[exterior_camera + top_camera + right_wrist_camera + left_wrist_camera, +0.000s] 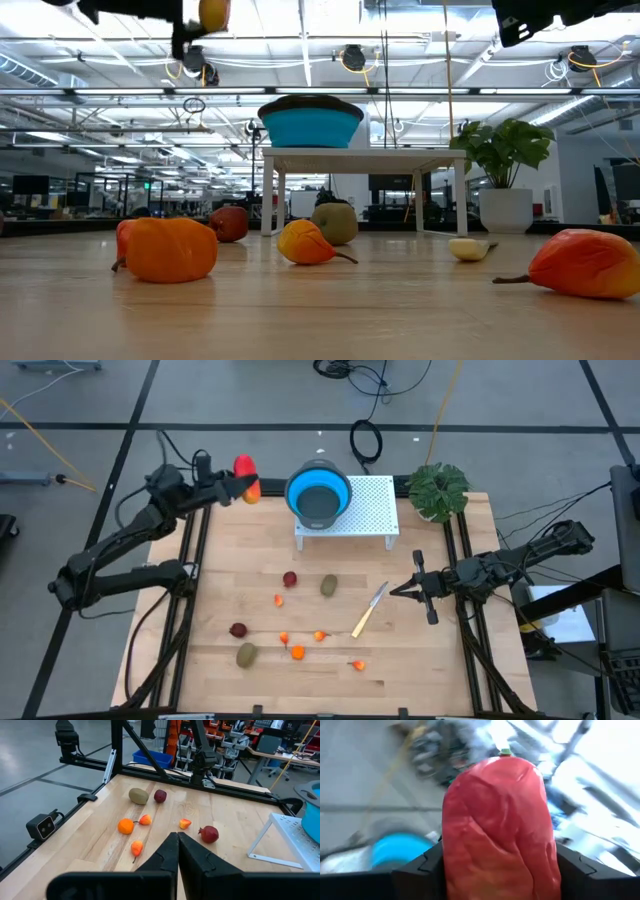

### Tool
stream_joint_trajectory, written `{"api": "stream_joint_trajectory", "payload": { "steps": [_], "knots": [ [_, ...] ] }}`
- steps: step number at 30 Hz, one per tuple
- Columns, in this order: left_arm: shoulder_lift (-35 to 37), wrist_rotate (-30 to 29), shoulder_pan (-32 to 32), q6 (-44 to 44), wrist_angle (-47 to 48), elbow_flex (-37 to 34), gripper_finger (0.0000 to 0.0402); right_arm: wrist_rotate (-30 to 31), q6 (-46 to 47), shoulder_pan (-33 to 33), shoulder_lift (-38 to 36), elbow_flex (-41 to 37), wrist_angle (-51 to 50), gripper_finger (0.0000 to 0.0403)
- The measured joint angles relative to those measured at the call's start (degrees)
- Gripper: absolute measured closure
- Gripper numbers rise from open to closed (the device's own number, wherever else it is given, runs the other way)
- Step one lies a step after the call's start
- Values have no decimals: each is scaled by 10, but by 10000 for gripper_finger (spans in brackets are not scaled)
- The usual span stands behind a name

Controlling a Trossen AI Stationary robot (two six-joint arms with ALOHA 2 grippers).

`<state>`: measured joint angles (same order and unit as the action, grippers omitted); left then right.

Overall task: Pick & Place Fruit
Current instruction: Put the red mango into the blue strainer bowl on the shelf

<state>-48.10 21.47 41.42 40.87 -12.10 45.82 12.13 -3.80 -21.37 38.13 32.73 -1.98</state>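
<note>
Clearly mid-carry: the left claw [243, 487] gripped the red-yellow fruit [245, 475] aloft beside the blue bowl [318, 495]; next, probably release over it. The right claw [395, 590] waited shut, empty.

The counter [320, 660] is pale wood laid in planks, with a smooth, faintly sheened finish, framed by dark matt metal rails [196, 560]. On it, the white stand [370, 510] has a perforated, matt top that looks like painted metal. The bowl [319, 494] on it is blue with a dark rim, smooth and dull like soft plastic. The oblong red-yellow fruit [500, 830], clamped in the left tool [240, 484], has a slightly glossy, creased skin. The tiny orange fruits [168, 250] look smooth and waxy. The knife [368, 610] has a shiny blade and a yellow handle.
</note>
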Motion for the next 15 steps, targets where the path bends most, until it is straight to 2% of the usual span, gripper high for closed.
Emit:
{"api": "stream_joint_trajectory", "payload": {
  "steps": [6,10,15],
  "knots": [
    [-4,92,-39,-82,-121,0,161,0,-3,0,0,0,0,403],
    [-4,154,-71,-165,-147,0,170,0,-6,0,0,0,0,403],
    [-4,165,-110,-266,-156,0,164,0,-16,0,0,0,0,403]
  ]
}}
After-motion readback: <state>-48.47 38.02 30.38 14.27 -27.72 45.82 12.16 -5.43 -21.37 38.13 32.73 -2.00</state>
